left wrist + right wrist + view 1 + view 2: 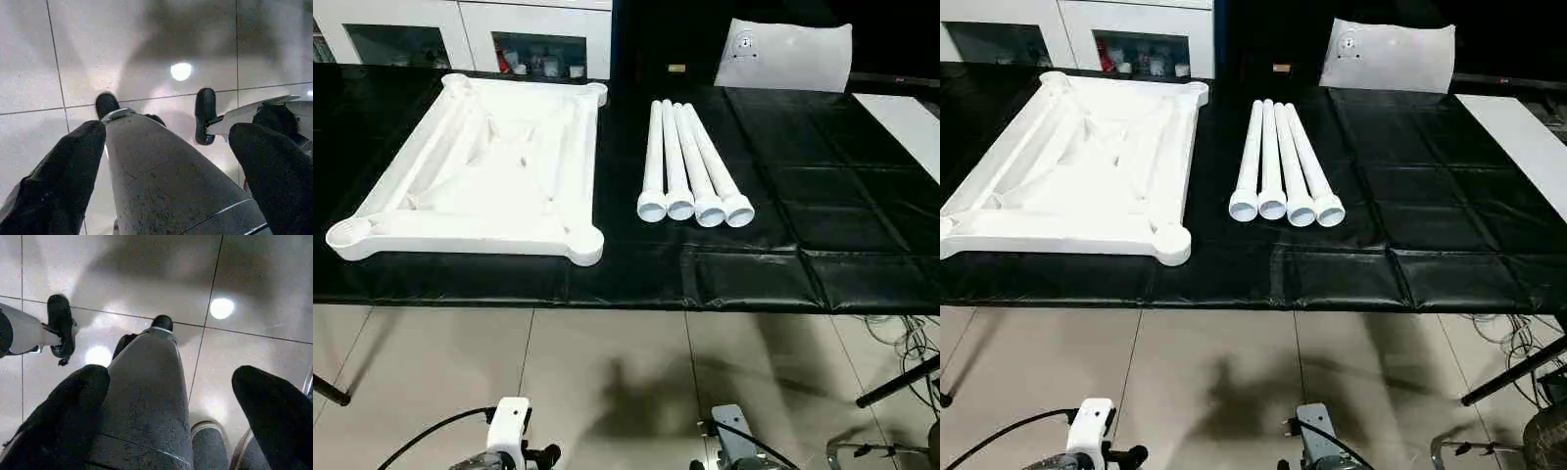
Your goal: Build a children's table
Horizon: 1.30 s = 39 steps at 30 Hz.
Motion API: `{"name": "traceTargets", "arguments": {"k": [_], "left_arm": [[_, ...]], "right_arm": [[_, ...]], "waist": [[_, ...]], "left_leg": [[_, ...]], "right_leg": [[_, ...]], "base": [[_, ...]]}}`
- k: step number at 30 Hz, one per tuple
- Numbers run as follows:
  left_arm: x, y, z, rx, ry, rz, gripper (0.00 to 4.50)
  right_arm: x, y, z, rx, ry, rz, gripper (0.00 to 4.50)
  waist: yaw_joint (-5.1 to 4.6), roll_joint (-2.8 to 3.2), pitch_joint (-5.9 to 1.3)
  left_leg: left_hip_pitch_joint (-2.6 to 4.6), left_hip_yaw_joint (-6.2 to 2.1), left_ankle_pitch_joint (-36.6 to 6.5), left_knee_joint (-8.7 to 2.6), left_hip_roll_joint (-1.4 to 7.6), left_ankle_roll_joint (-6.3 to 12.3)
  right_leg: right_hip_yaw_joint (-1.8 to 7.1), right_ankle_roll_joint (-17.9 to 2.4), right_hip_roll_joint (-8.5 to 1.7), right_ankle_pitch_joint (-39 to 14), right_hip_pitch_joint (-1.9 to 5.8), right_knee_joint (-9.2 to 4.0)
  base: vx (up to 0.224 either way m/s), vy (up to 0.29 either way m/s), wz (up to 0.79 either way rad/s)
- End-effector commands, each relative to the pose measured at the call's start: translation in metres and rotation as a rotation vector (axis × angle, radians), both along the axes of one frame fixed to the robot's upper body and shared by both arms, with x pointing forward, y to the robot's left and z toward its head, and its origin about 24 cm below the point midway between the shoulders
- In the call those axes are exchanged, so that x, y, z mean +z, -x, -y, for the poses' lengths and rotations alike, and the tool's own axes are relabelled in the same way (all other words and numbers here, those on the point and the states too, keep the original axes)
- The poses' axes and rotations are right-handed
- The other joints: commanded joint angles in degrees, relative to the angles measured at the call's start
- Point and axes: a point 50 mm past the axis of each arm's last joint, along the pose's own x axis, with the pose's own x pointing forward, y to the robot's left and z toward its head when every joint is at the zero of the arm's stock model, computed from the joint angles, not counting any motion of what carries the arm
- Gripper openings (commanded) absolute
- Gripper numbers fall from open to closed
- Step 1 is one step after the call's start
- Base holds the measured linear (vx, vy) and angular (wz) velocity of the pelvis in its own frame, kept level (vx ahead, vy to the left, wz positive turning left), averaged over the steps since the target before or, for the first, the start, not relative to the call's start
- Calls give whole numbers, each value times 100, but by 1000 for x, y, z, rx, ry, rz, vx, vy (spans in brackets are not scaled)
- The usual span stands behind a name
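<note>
Four white tapered legs (693, 178) beside upturned ribbed tabletop (480, 171); both end effectors spread, empty.

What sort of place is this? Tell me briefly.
Probably an indoor lab or workshop: a work table under a black padded cover, a pale tiled floor, glass-fronted white cabinets behind, and loose cables on the floor.

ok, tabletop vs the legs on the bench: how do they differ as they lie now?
The tabletop is one broad rectangular slab, lying ribbed underside up with round sockets at its corners; the legs are four slim tapered tubes.
The tabletop lies at the left of the black table; the legs lie to its right, apart from it, packed side by side with open ends toward the robot.
Both are white plastic, flat on the table, not yet joined.
</note>
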Motion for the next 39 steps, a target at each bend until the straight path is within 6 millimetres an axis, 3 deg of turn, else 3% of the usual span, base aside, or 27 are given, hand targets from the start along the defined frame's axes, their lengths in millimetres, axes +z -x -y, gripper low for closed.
{"name": "traceTargets", "arguments": {"k": [1, 26, 27, 28, 29, 30, 31, 35, 39], "left_arm": [[-5, 10, 3, 3, 4, -46, 445], [-5, 10, 3, 3, 4, -46, 445], [-6, -8, 13, 82, -116, -81, 445], [-6, -7, 13, 81, -118, -82, 445], [-7, -6, 18, 64, -138, -86, 445], [-8, -5, 20, 54, -143, -85, 445], [-8, -6, 24, 50, -147, -77, 445], [-9, -8, 35, 66, -159, -49, 445], [-5, -19, 38, 131, -179, 33, 445]], "right_arm": [[-4, 11, 1, -3, 0, -43, 450], [-4, 11, 1, -3, 0, -43, 450], [-2, -1, 18, -240, 59, 8, 450], [-2, -1, 18, -237, 59, 8, 450], [-3, 2, 16, -215, 57, 7, 450], [-3, 3, 15, -211, 51, 8, 450], [-3, 2, 13, -204, 49, 18, 450], [0, -7, 10, -192, 61, 82, 450], [4, -15, 17, -171, 46, 165, 450]], "waist": [[19, 44, -136], [20, 44, -140], [-48, 8, -198], [-16, 40, -248], [-1, 1, -200], [3, 36, -183], [-15, 43, -201], [-37, -22, -201], [-23, 5, -195]], "left_leg": [[-10, -90, -757, -447, 404, 433], [-11, -89, -701, -441, 403, 454], [18, -39, -736, -402, 383, 413], [108, -53, -677, -381, 371, 338], [17, -64, -471, -384, 384, 425], [-18, -67, -486, -408, 390, 468], [-8, -66, -539, -384, 389, 502], [-30, -70, -611, -382, 395, 571], [-19, -74, -784, -391, 410, 513]], "right_leg": [[283, -1509, -502, -1, 166, -403], [280, -1523, -500, 79, 168, -394], [306, -1534, -467, 100, 152, -395], [303, -1575, -457, 246, 143, -363], [298, -1598, -491, 530, 182, -341], [261, -1537, -492, 401, 186, -357], [270, -1528, -514, 282, 190, -370], [270, -1533, -533, 100, 191, -397], [272, -1468, -520, -220, 167, -427]], "base": [[0, 0, 0], [0, 0, 0], [0, 0, 0], [0, 0, 0], [0, 0, 0], [0, 0, 0], [0, 0, 0], [0, 0, 0], [0, 0, 0]]}}
